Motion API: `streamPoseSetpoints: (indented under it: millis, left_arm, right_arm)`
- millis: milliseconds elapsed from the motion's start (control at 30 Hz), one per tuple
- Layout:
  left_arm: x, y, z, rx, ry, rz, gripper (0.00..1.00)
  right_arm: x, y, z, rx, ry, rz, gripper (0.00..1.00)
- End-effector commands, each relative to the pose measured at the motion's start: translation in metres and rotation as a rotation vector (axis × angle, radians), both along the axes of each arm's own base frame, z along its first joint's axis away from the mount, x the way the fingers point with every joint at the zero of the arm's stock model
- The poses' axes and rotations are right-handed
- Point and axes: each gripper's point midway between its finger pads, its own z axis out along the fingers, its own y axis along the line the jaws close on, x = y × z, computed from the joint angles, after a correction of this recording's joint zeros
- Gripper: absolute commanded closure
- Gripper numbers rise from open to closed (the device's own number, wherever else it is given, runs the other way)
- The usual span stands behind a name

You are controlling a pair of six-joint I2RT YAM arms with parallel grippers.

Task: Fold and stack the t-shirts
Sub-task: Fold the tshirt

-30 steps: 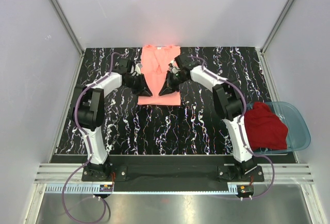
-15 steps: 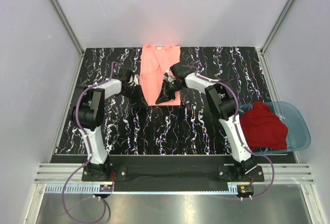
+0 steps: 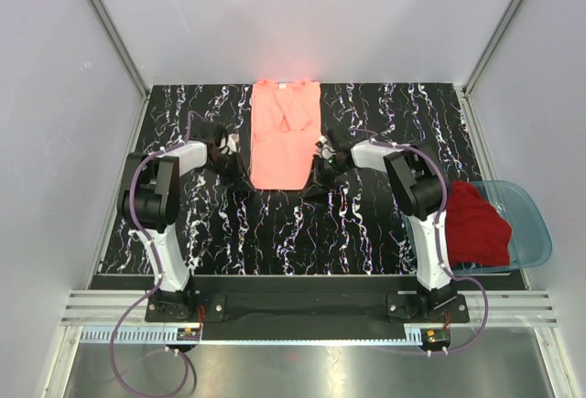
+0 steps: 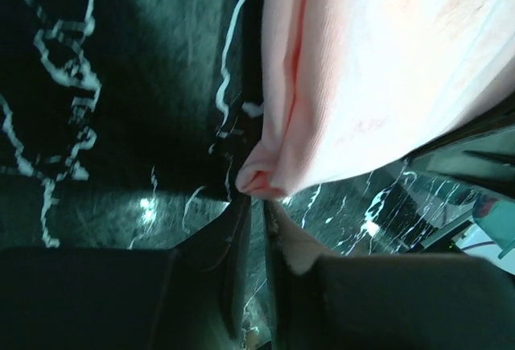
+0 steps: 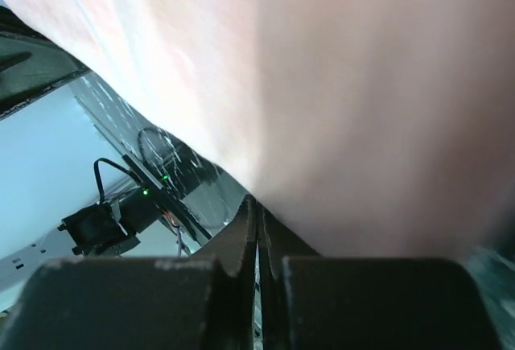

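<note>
First shirt mid-fold, second not begun.
The left gripper [image 4: 256, 205] pinches the salmon-pink t-shirt [image 3: 284, 146] at its edge, the right gripper [image 5: 257, 205] has its jaws clenched beside it; the dark red t-shirt [image 3: 476, 224] sits in the basin [image 3: 538, 224].

the overhead view is bright and evenly lit from above, though the salmon-pink t-shirt [image 3: 285, 137] glows slightly overexposed against the dark glossy counter [image 3: 385, 224]. from the left wrist i get a dim, murky frame: small glints on the counter, the shirt blown out to near white at upper right, the left pincer [image 4: 256, 205] a blurred dark mass. the right wrist shows mostly out-of-focus cloth, pale on the left, shadowed to the right, with the right pincer [image 5: 257, 209] in silhouette.
</note>
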Motion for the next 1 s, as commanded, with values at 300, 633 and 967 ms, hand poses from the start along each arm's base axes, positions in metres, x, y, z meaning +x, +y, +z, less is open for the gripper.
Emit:
streamPoseSetpoints:
  millis: [300, 633, 967]
  left_arm:
    - [0.028, -0.011, 0.081, -0.099, -0.215, 0.007, 0.73]
    - [0.146, -0.035, 0.076, -0.294, -0.306, 0.065, 0.87]
    - [0.190, -0.021, 0.044, -0.335, -0.273, 0.128, 0.86]
  right_arm:
    - [0.027, -0.020, 0.064, 0.032, -0.165, -0.096, 0.98]
    - [0.125, 0.006, 0.064, 0.176, -0.127, -0.243, 0.96]
    - [0.191, 0.010, 0.067, 0.321, -0.114, -0.382, 0.96]
